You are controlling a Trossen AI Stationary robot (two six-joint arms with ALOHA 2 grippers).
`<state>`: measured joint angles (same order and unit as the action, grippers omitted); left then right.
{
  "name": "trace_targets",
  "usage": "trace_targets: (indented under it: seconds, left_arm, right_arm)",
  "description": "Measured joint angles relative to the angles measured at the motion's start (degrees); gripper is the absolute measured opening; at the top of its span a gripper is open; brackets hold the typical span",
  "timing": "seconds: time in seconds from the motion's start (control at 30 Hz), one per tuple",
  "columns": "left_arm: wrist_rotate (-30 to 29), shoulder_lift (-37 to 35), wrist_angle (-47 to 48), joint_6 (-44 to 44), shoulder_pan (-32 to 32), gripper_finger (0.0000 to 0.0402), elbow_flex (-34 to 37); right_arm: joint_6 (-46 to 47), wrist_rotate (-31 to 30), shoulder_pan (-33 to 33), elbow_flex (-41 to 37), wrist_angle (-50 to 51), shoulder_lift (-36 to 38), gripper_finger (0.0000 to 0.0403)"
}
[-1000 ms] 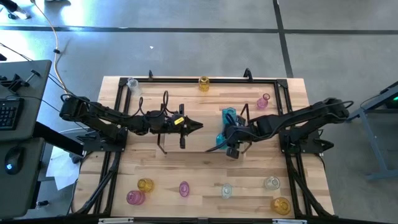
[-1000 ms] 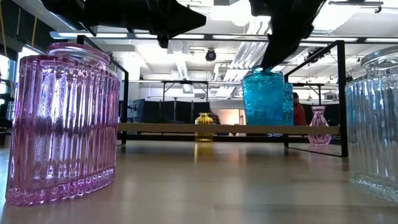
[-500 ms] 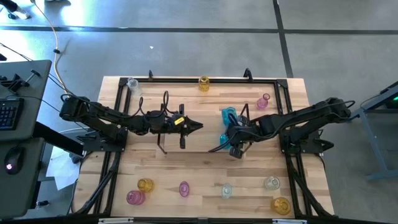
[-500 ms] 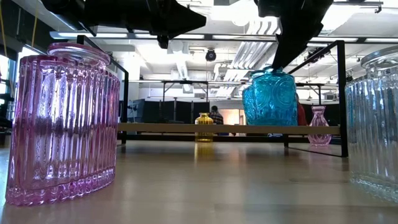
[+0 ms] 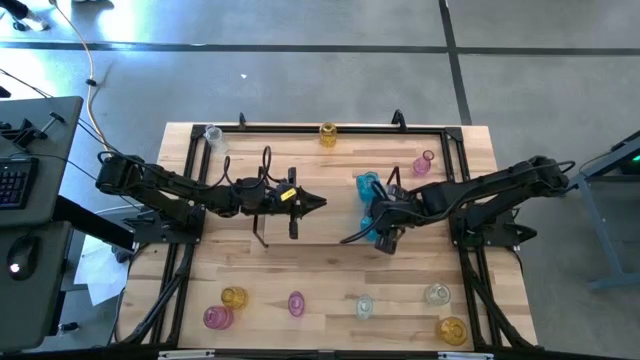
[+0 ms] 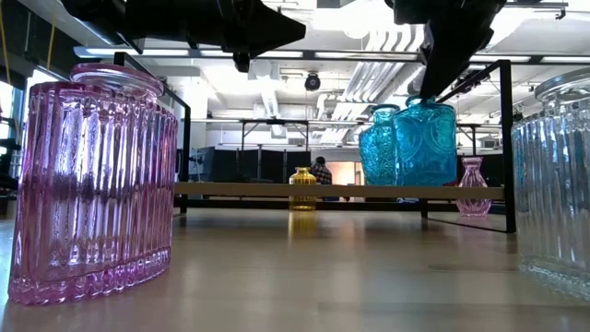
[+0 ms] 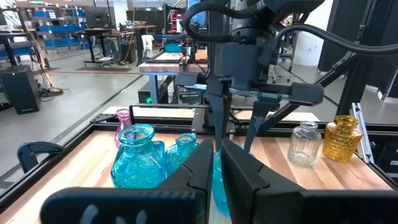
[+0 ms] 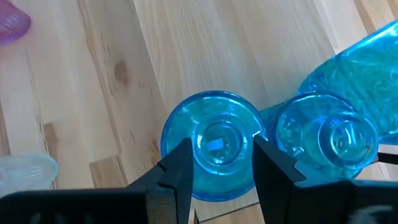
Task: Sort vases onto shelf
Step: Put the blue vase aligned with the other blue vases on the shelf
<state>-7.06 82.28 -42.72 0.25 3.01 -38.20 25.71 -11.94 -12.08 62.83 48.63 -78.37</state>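
- The right gripper hangs over the right half of the shelf, its jaws pinching the neck of a cyan vase. The right wrist view shows the two fingers pressed against either side of that vase's mouth.
- What has changed: a second ago the carried cyan vase hung left of one of the two blue vases already on the shelf and partly covered it in the low view. Now it has travelled to the right and sits just beside the other of those two, on its right as the low view shows them.
- In the low view its base looks level with the shelf board, though whether it truly rests on the wood or hovers a hair above I cannot tell from this angle.
- What that means: by my judgement this is the end of a placing step, with the blue vases being grouped together on the shelf. Letting go and lifting clear would be next.
- Risk, as I judge it: the three blue vases are so close that spreading fingers could nudge a neighbour.
- The left gripper waits above the middle of the shelf, jaws pressed together on nothing.
- Much is left: an amber vase and a small pink vase stand at the far side. A larger pink vase, among others, lines the near edge of the table.
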Motion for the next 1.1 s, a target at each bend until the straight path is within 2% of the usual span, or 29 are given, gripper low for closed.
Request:
trace_targets:
  seconds: [1.1]
  left_arm:
    - [0.0, 0.0, 0.1, -0.1, 0.0, 0.0021, 0.0]
  right_arm:
    - [-0.2, -0.1, 0.0, 0.1, 2.5, 0.0, 0.0113]
